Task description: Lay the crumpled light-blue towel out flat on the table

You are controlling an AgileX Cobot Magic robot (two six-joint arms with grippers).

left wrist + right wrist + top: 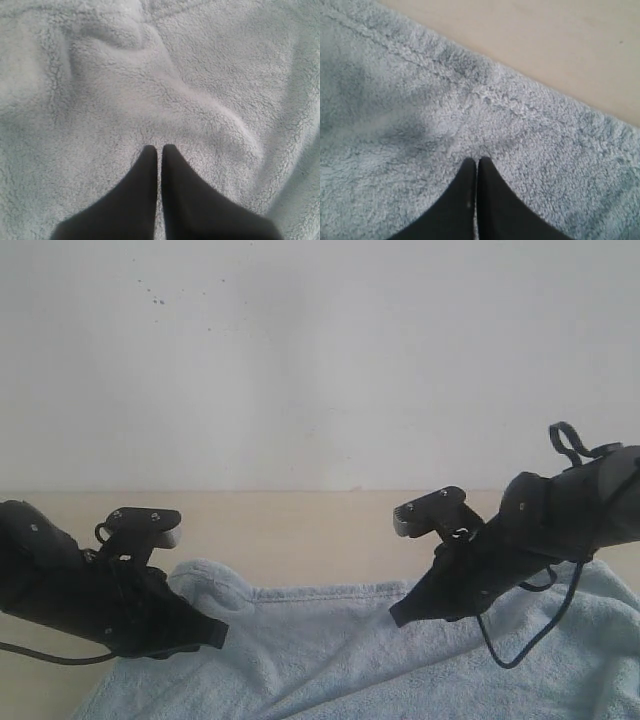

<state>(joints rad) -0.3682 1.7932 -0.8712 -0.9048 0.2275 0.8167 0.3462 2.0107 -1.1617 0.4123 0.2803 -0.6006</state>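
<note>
the towel (pixel 330 660) lay on the bench (pixel 300 530) in the near half of the exterior view. it ran from the left arm's side across to the right edge of that view, so its long axis seemed to go side to side, though its near part was out of frame. its far edge crossed the view fairly straight, with bare bench between it and the wall (pixel 320 360). the right half still had long diagonal folds and a raised, bunched part at the right. at the far left corner a rolled-over fold (pixel 215 580) stood up, and in the left wrist view a soft ridge (pixel 200 105) ran away from the fingertips across rumpled pile.

the left gripper (pixel 218 633) sat low on the cloth just nearside of that fold, its jaws together with only a thin slit between them. whether a pinch of pile was caught in the slit could not be told. the right gripper (pixel 398 618) was down near the middle of the far edge, jaws likewise pressed together. the stitched hem (pixel 485 97) lay just beyond its tips and open bench past that.

the remaining crumple lay on both the left and the right, so each arm had some near it. the coming move probably turned on the right gripper going to the right along the far edge, while the left gripper stayed put.
</note>
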